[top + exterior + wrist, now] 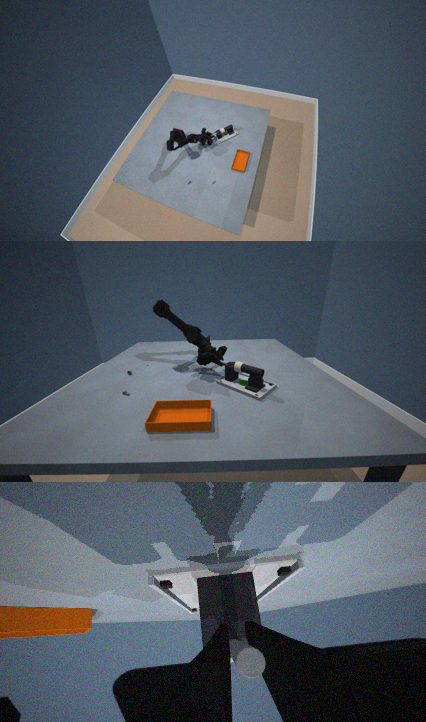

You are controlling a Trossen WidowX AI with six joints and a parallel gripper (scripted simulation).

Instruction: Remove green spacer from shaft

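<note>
The grey shaft (223, 362) (250, 662) sticks out of the near support block (231, 372) (229, 597). My gripper (221, 362) (235, 627) is shut on the shaft's outer part, close to that block. The big dark housing block (255, 378) stands at the far end of the white base plate (239, 389) (227, 138). A white spacer (238, 366) (222, 131) is on the shaft line between the block and the dark cylinder (252, 370). The green spacer (243, 383) (225, 132) lies flat on the base plate, below the shaft line. The shaft's inner end is hidden.
An orange tray (240, 161) (182, 415) (45, 621) stands on the table, apart from the base plate. Two small grey parts (213, 182) (129, 372) lie on the table to one side. The base plate has small dark studs near its corners.
</note>
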